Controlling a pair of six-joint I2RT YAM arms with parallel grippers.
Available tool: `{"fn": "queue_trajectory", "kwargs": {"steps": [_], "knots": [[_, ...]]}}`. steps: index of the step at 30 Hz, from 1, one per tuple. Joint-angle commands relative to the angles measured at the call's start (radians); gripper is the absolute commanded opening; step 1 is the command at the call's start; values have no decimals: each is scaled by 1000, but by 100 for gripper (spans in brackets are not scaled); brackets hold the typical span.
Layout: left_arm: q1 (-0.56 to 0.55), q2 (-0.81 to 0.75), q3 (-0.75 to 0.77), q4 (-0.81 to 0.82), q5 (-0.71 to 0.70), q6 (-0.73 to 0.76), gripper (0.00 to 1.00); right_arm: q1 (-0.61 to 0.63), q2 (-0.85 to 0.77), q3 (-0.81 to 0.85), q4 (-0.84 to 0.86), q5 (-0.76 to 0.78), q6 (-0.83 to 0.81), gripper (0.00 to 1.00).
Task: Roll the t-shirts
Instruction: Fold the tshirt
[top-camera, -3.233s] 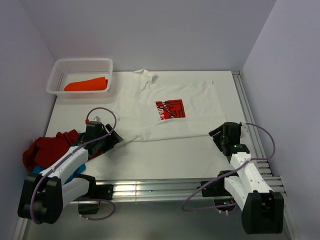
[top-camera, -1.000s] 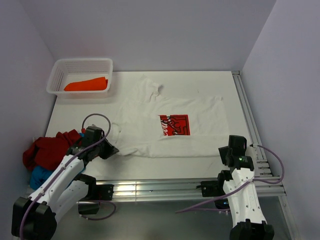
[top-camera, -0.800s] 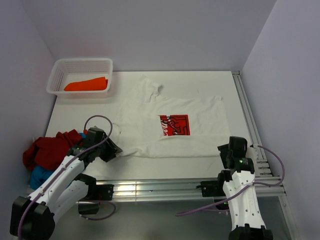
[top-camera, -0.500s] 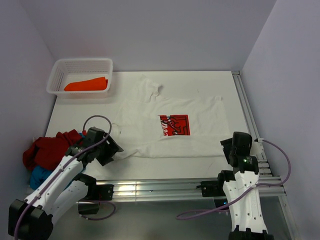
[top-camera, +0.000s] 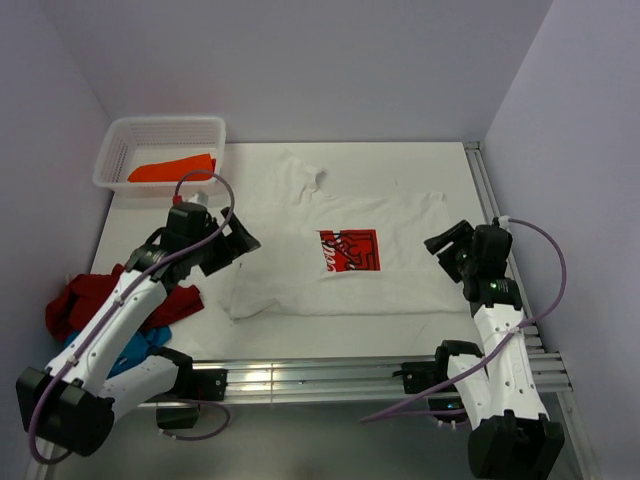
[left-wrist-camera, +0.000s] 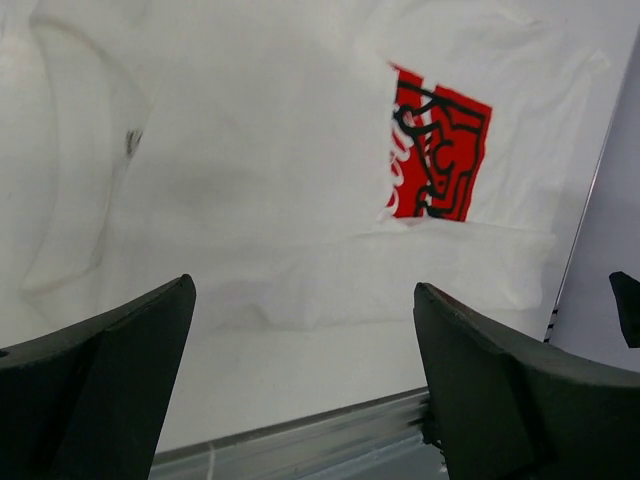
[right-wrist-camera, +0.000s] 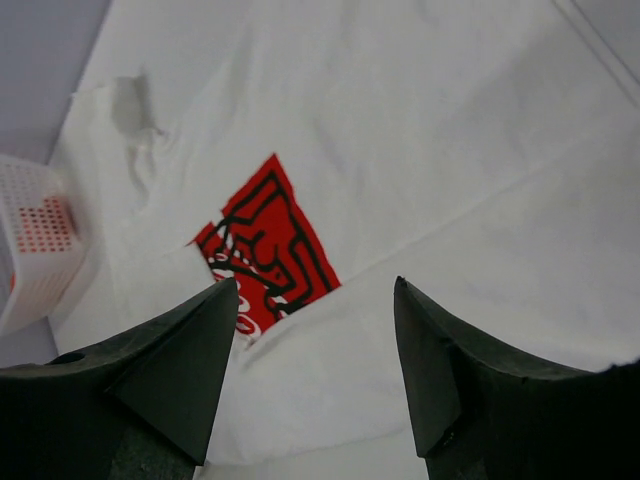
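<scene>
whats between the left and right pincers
The white t-shirt, red print up, spread on the table from left pincer to right pincer, in the top external view.

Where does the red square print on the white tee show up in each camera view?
Top external: red print at centre, on the white tee.
Left wrist: red print upper right.
Right wrist: red print left of centre.
Shared landmark: the folded hem overlapping the print's near edge.

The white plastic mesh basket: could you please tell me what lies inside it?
One orange t-shirt lies inside the white plastic mesh basket; anything beneath the cloth is hidden.
</scene>
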Motion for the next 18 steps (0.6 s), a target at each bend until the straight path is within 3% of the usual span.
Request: {"fn": "queue_trajectory", "kwargs": {"steps": [1, 6, 12, 15, 16, 18], "knots": [[5, 90, 179, 138, 28, 114, 96, -3, 5, 64, 179, -113, -83, 71], [6, 286, 404, 138, -87, 229, 97, -3, 49, 124, 213, -91, -111, 73], [44, 490, 580, 227, -56, 397, 97, -3, 92, 78, 306, -88, -131, 74], [116, 617, 655, 250, 96, 403, 96, -4, 86, 28, 394, -96, -126, 75], [136, 638, 626, 299, 193, 388, 96, -3, 83, 17, 415, -99, -125, 75], [182, 690, 597, 446, 258, 360, 100, -3, 83, -5, 461, -96, -117, 75]]}}
